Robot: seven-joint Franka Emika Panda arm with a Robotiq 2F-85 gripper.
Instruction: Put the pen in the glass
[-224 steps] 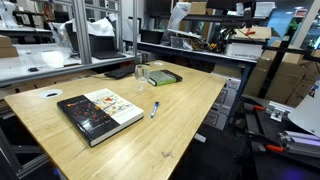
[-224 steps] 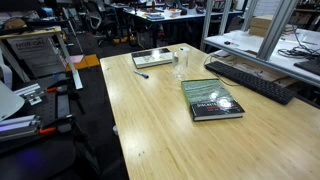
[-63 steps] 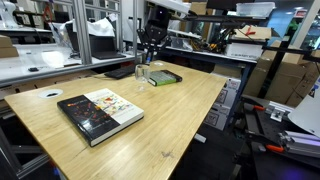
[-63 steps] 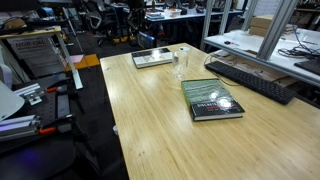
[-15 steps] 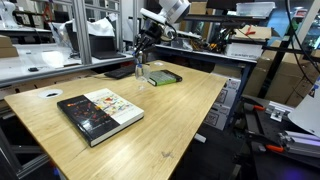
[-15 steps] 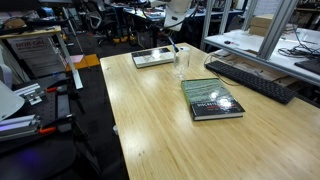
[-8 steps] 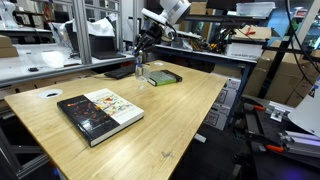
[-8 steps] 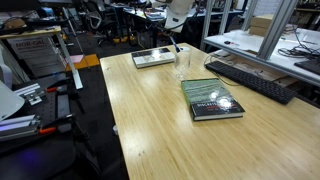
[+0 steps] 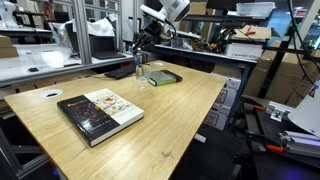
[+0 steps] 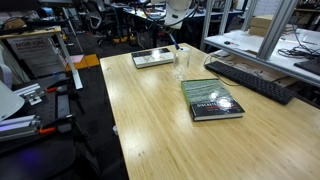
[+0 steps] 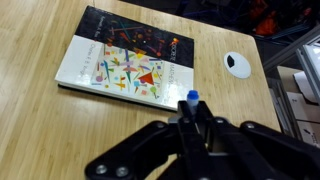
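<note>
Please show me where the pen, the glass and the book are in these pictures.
pen [image 11: 191, 100], wrist view, on its blue end.
glass [image 10: 181, 67], in an exterior view, on its clear side wall.
book [image 11: 125, 55], wrist view, on the middle of its cover.

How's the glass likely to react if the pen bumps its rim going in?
The glass looks small and upright, standing free on the smooth table, so a side knock would probably slide or tip it. Clear and thin-looking, likely fragile. The pen held in the tool looks slim and rigid, so it won't absorb the bump.
</note>
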